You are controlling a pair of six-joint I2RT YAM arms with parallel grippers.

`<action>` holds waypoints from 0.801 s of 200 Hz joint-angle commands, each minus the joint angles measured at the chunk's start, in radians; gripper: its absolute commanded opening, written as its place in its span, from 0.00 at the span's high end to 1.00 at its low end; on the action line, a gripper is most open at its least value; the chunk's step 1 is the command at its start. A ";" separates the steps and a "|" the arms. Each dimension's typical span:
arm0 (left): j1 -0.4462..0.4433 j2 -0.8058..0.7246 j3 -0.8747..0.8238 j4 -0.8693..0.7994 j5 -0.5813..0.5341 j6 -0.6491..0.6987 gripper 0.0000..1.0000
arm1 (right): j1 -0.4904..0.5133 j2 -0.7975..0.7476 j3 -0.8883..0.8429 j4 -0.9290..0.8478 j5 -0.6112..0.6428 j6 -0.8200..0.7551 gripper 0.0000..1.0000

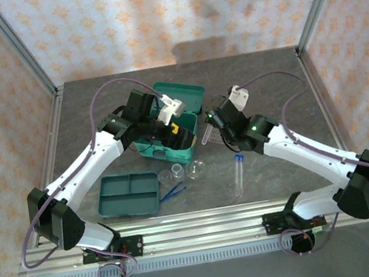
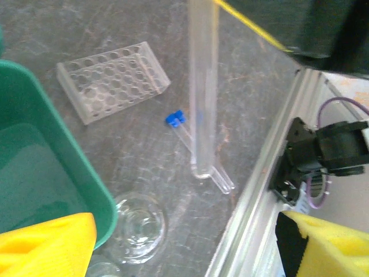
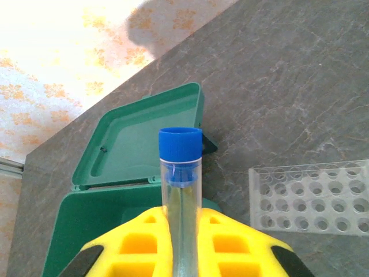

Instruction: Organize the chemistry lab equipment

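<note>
the right hand (image 3: pixel 181 224) is clamped on a blue-capped test tube (image 3: pixel 180 173). the tube stands upright between its yellow fingers (image 3: pixel 230 245), with the cap well clear above them. beyond this hand lies an open teal hinged case (image 3: pixel 109 231) with its lid thrown back. to the hand's right, a clear perforated rack (image 3: pixel 311 196) rests flat on the grey surface (image 3: pixel 288 75), apart from the case.

the left hand (image 2: pixel 184 236) is spread wide with nothing between its fingers. seen from above, it hangs over the body of the case, just beside the right hand. below it and past the case wall, three small clear glass vessels (image 2: pixel 138 224) sit on the surface, close to each other and just beside the case. a second test tube (image 2: pixel 204 158), also blue-capped, lies on its side farther out from this hand, between the vessels and the rack. the held tube's rounded bottom shows in front of it, but i cannot tell whether the two touch.

back toward the left arm's base, well apart from either hand, a flat teal divided tray (image 1: pixel 128 193) lies on the surface. blue tweezers (image 1: pixel 174 191) lie just off its corner, near the vessels.
</note>
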State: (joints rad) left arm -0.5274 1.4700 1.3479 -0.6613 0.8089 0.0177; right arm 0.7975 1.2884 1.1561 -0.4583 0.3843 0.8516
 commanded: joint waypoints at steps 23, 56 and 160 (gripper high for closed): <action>0.024 0.007 0.011 0.048 0.152 -0.075 0.17 | -0.005 0.021 0.038 0.070 -0.017 0.001 0.88; 0.031 0.006 0.000 0.065 0.165 -0.089 0.17 | -0.004 0.026 0.049 0.110 -0.051 0.010 0.88; 0.060 -0.002 -0.027 0.112 0.153 -0.117 0.24 | -0.005 0.035 0.073 0.199 -0.214 0.072 0.88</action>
State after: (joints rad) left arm -0.4812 1.4708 1.3342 -0.5827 0.9428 -0.0826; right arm 0.7975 1.3212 1.1954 -0.2955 0.1967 0.9012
